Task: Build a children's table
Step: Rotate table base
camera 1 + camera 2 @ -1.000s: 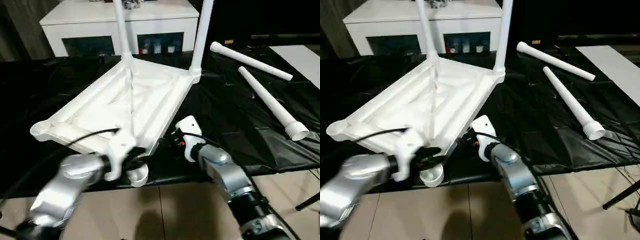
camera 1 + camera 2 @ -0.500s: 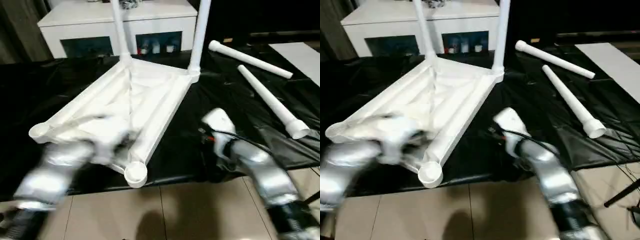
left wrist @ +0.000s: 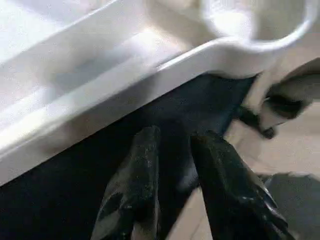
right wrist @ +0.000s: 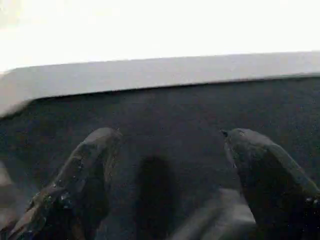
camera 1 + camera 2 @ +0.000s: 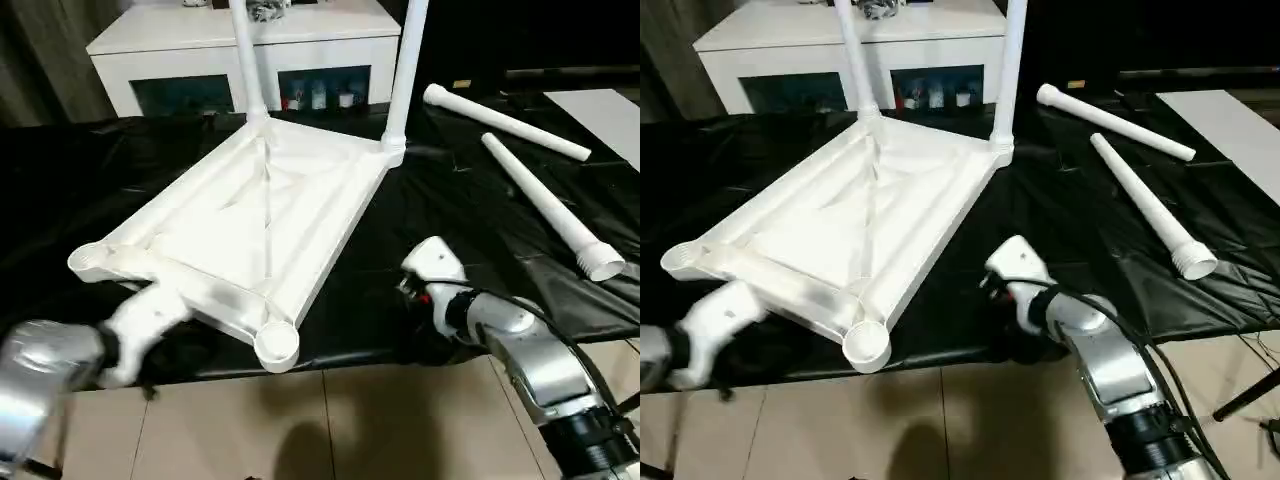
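Note:
The children's table top [image 5: 260,210] lies upside down on the black sheet, ribbed underside up. Two white legs [image 5: 247,60] [image 5: 403,70] stand in its far sockets. Its near corner socket [image 5: 277,343] is empty. Two loose legs [image 5: 505,122] [image 5: 548,205] lie on the sheet at the right. My left gripper [image 3: 177,136] is by the top's near-left edge, fingers a little apart with nothing between them. My right gripper [image 4: 170,135] hovers over the sheet to the right of the near corner, open wide and empty, facing the top's long edge.
A white cabinet [image 5: 200,30] with glass doors stands behind the table top. The black sheet [image 5: 450,220] ends near me at the tiled floor [image 5: 350,420]. A black stand leg shows at the far right on the floor.
My left arm has drawn back from the near corner socket toward the lower left. My right arm has moved right, away from the table top's edge.

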